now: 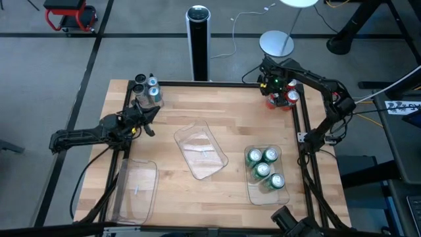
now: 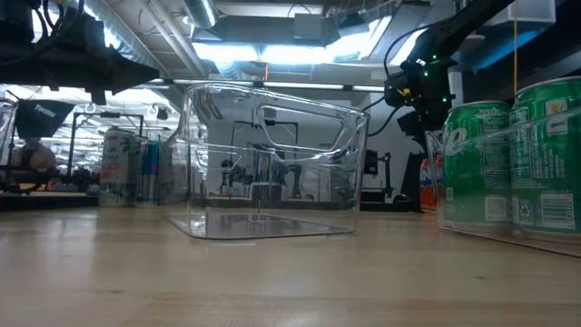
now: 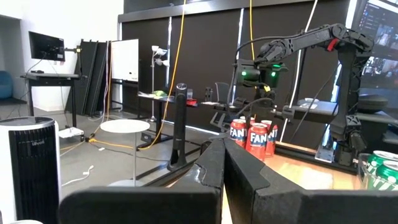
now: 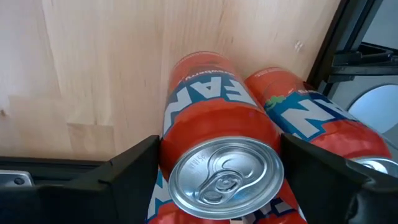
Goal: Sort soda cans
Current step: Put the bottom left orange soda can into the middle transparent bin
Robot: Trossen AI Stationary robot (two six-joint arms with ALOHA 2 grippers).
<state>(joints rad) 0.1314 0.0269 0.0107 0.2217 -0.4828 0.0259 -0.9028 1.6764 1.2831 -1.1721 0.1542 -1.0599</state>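
Red can (image 4: 224, 168) fills the right wrist view, silver top up, sitting between the two dark fingers of the right gripper (image 1: 279, 92). Jaws pressed against either side of it, no gaps on the flanks, so clamped now, can held. A second red can (image 4: 311, 118) stands just beside the first, touching or nearly so.

Progress: four green cans (image 1: 264, 164) already stand in the clear tray (image 1: 284, 196) at the right front of the table (image 1: 217, 99). That colour looks done. Red cans (image 1: 284, 99) still cluster at the far right corner, outside any tray; the overhead view shows a few, exact count hidden by the arm. Silver/black cans (image 1: 148, 89) sit bunched at the far left corner, also unsorted. Middle tray (image 1: 200, 148) and left front tray (image 1: 135, 187) hold no cans. So roughly one third sorted, two groups left.

Right gripper hangs over the red cluster, straddling one can from above; judged next step is opening and letting go of it. Risk: neighbour can so close it may get knocked.

Left gripper (image 1: 150, 120) is clenched shut and empty, parked near the left edge, just in front of the silver/black cans, not touching them.

Tall black-and-silver cylinder (image 1: 198, 39) stands off the table's far edge, not part of it.
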